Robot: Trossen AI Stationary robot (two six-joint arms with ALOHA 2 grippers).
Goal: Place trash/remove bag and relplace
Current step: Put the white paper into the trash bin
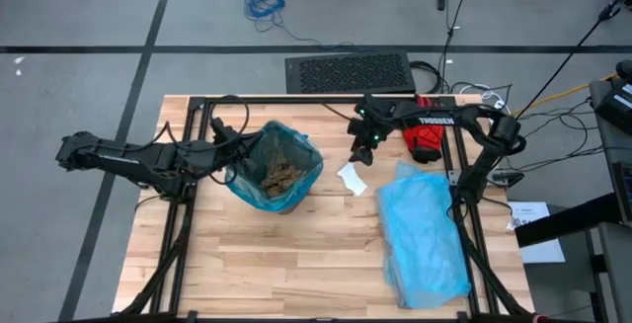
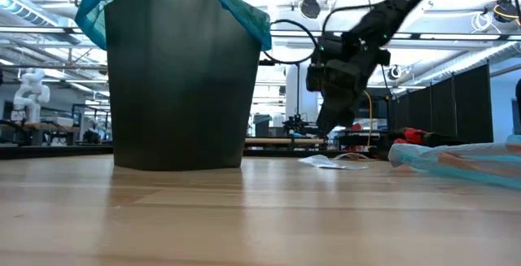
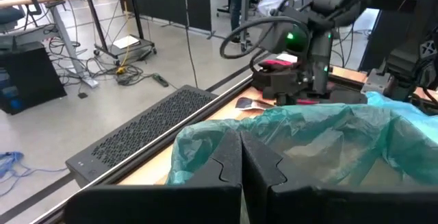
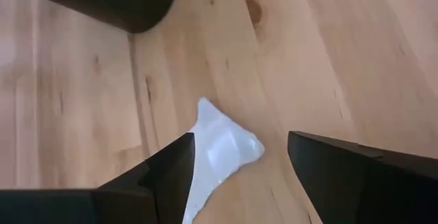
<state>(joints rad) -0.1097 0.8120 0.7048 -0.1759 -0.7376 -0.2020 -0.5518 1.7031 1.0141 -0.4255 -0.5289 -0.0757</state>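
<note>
A dark bin [image 2: 179, 79] lined with the teal-green bag [image 1: 296, 150] stands left of the table's middle. Brown trash scraps [image 1: 279, 175] lie inside it. My left gripper [image 1: 229, 160] is shut at the bag's left rim. One white scrap [image 1: 351, 178] lies flat on the wood to the bin's right. My right gripper [image 1: 360, 155] hangs open just above it, slanting down. In the right wrist view its fingers [image 4: 164, 172] stand on either side of the scrap [image 4: 222, 145], apart from it. My left gripper [image 3: 239, 142] has its shut fingertips at the bag's turned-over rim [image 3: 205, 145] on the bin's left side, coming in nearly level from the table's left. The plastic bunches up on both sides of the tips. How many layers lie between them does not show.
A paler sky-blue plastic bag [image 1: 425, 229] lies spread over the table's right half. A red glove [image 1: 427, 140] sits at the far right beside the right arm. A black perforated panel [image 1: 348, 71] lies on the floor beyond the far edge. Bare wood runs along the near side.
</note>
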